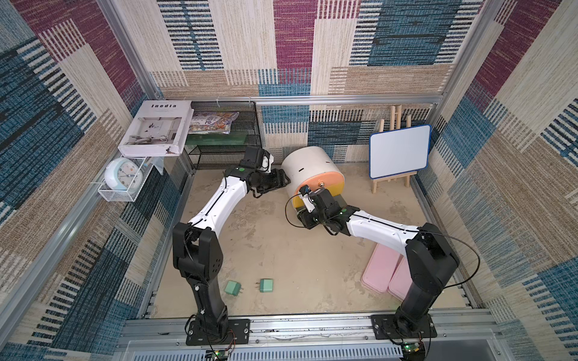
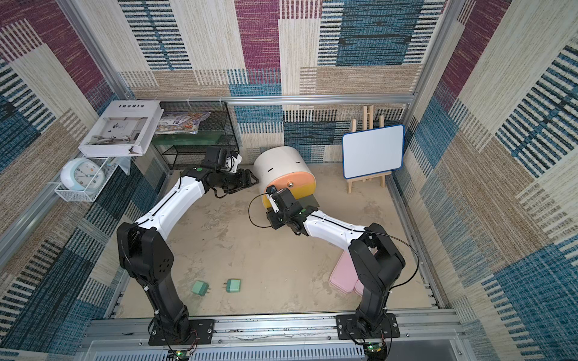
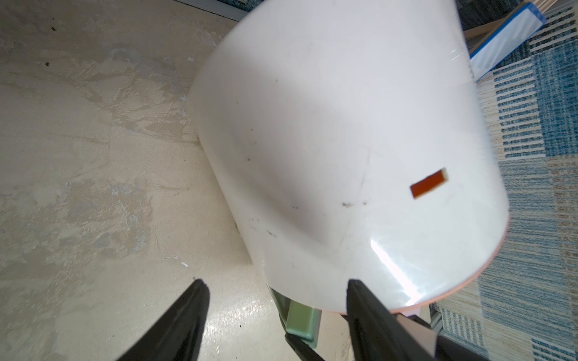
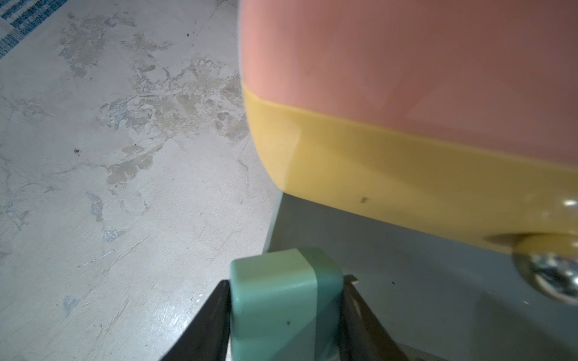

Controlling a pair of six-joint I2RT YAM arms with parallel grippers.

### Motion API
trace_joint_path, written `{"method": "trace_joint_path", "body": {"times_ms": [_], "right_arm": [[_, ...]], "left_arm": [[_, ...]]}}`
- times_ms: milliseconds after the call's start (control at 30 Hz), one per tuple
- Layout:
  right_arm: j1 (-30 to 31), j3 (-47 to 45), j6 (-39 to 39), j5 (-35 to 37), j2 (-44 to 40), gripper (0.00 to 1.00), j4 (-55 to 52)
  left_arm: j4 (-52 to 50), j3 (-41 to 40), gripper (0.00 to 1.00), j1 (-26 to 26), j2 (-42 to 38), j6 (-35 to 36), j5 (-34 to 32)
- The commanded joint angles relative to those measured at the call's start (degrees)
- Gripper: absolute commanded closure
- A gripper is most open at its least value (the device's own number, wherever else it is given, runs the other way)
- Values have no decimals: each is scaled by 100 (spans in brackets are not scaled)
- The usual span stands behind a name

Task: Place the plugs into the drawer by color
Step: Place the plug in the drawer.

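Observation:
The drawer (image 1: 308,162) (image 2: 280,162) is a white barrel cabinet at the back middle, with a peach front (image 4: 406,62) above a yellow front (image 4: 406,172). Its grey-green bottom drawer (image 4: 406,265) is pulled out. My right gripper (image 4: 286,279) is shut on a mint green plug (image 4: 275,300) (image 3: 301,315) at the left edge of that open drawer. My left gripper (image 1: 283,179) (image 3: 275,300) stands open and empty against the cabinet's white shell (image 3: 344,140). Two more mint green plugs (image 1: 233,288) (image 1: 266,285) lie on the floor near the front, seen in both top views.
Pink flat boxes (image 1: 383,268) lie at the front right under my right arm. A whiteboard on an easel (image 1: 400,151) stands right of the cabinet. At the back left are a black wire rack (image 1: 225,137), a book (image 1: 156,128) and a clock (image 1: 123,178).

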Motion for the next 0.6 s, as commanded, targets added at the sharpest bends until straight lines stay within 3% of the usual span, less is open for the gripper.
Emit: {"method": "trace_joint_path", "body": {"times_ms": [0, 367, 567], "right_arm": [[-7, -8, 47, -187, 55, 55, 190], [-56, 49, -75, -159, -32, 37, -5], [-69, 87, -228, -138, -444, 33, -305]], "left_arm": [[51, -1, 26, -1, -74, 62, 35], [72, -20, 26, -1, -166, 57, 40], [90, -38, 26, -1, -223, 60, 21]]}}
